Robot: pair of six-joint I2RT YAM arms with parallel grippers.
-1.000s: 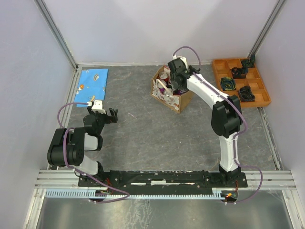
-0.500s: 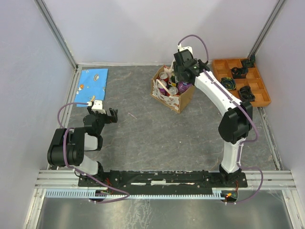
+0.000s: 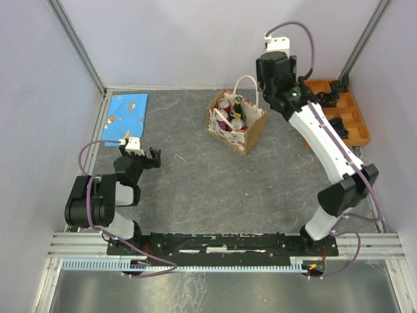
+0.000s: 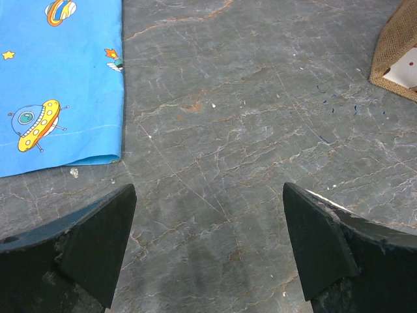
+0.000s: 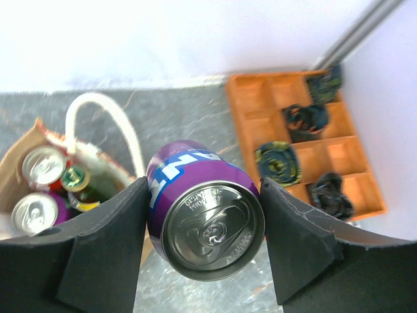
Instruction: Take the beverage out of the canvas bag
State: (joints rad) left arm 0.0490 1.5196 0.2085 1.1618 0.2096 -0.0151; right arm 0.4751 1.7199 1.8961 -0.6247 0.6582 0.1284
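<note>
My right gripper (image 5: 203,225) is shut on a purple beverage can (image 5: 205,212), its silver top facing the camera. The can hangs in the air above and to the right of the canvas bag (image 5: 14,160). In the top view the bag (image 3: 254,134) stands at the back middle of the table, with my right gripper (image 3: 272,77) raised beyond its right corner and the held can hidden. Three more cans (image 5: 42,165) and a green-capped bottle (image 5: 75,177) stand inside the bag. My left gripper (image 4: 208,241) stands open over bare table, near the left arm's base (image 3: 151,158).
An orange compartment tray (image 3: 357,135) with dark rolled items sits at the back right, also to the right of the can in the right wrist view (image 5: 260,104). A blue patterned cloth (image 3: 127,111) lies at the back left. The bag's white handle (image 5: 120,134) loops up.
The right arm has risen out of the bag and swung up and right with the purple can in its jaws. The left arm has not moved.
</note>
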